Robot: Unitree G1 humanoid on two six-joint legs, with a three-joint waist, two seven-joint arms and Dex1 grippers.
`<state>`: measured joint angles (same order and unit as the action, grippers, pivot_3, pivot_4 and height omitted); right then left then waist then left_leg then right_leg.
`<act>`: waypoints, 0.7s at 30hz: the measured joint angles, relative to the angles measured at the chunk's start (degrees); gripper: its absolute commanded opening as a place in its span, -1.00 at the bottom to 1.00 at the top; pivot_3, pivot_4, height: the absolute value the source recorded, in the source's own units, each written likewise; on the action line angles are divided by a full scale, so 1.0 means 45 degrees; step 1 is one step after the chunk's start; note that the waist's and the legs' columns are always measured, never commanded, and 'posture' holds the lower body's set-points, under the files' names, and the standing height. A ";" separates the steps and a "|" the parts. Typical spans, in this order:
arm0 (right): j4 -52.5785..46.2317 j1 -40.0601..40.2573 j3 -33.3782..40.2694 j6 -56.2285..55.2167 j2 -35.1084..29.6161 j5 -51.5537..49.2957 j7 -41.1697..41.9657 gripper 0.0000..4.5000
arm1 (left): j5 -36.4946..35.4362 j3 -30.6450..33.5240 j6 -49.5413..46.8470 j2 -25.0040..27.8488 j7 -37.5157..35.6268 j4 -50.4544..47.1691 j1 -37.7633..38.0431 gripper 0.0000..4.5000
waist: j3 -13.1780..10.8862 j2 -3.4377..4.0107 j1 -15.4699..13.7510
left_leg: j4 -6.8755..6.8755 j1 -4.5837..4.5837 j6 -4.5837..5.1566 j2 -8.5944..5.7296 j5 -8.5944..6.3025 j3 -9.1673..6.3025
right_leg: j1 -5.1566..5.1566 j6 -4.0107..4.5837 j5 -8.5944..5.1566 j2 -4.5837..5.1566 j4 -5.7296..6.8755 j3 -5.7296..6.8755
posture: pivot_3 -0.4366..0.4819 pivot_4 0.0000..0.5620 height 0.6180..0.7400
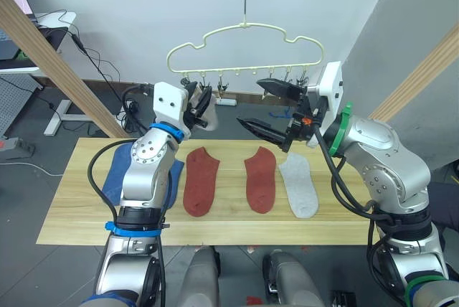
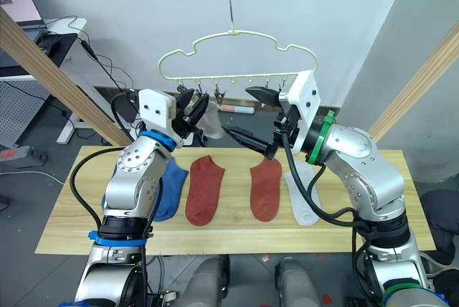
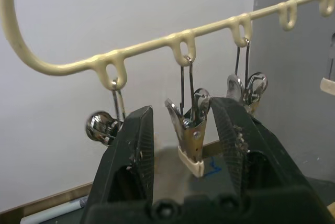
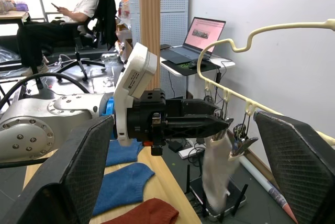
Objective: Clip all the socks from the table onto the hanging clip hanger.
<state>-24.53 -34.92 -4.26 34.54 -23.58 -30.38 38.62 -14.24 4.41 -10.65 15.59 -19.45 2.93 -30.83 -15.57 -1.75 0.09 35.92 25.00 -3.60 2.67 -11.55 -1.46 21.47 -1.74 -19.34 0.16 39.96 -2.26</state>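
Left gripper [image 3: 183, 130] spread around a metal clip [image 3: 189, 130] on the clip hanger [image 1: 244, 34], light grey sock [image 4: 217, 171] dangling there; right gripper [image 1: 276, 110] spread wide, empty.

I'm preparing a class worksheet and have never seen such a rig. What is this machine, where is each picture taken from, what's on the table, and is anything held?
It is a two-armed humanoid robot. Two pictures come from cameras in its head, looking down over its arms. The other two come from a camera on each wrist. On the wooden table lie two rust-red socks, a light grey sock and blue socks. Above hangs a pale-yellow clip hanger. The left gripper has its jaws open either side of a metal clip, beside a hanging pale sock. The right gripper is open and empty.
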 measured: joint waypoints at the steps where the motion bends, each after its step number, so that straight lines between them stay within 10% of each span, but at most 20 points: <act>1: 0.0000 0.0000 0.0000 0.0007 0.0000 -0.0002 -0.0002 1.00 | 0.0006 0.0000 0.0005 0.0000 -0.0002 0.0020 -0.0036 -0.15 | 0.0000 0.0000 0.0000 | 0.0001 0.0000 0.0001 0.0000 -0.0001 0.0000 | 0.0000 0.0000 0.0000 0.0000 0.0000 0.0000 | 0.03 -0.11 1.00; 21: -0.0020 -0.0001 0.0000 0.0240 0.0001 -0.0024 -0.0100 1.00 | 0.0116 -0.0014 0.0238 -0.0150 -0.0035 0.0440 -0.0466 -0.15 | 0.0000 0.0000 0.0006 | 0.0005 0.0000 0.0000 -0.0001 0.0000 0.0001 | -0.0001 0.0000 0.0000 0.0000 0.0004 0.0000 | 0.02 -0.09 1.00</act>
<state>-24.62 -34.93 -4.26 35.62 -23.57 -30.49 38.17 -13.72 4.34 -9.58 14.92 -19.61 4.90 -32.93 -15.57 -1.75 0.11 35.94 25.00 -3.60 2.67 -11.55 -1.45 21.47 -1.74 -19.33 0.16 39.98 -2.25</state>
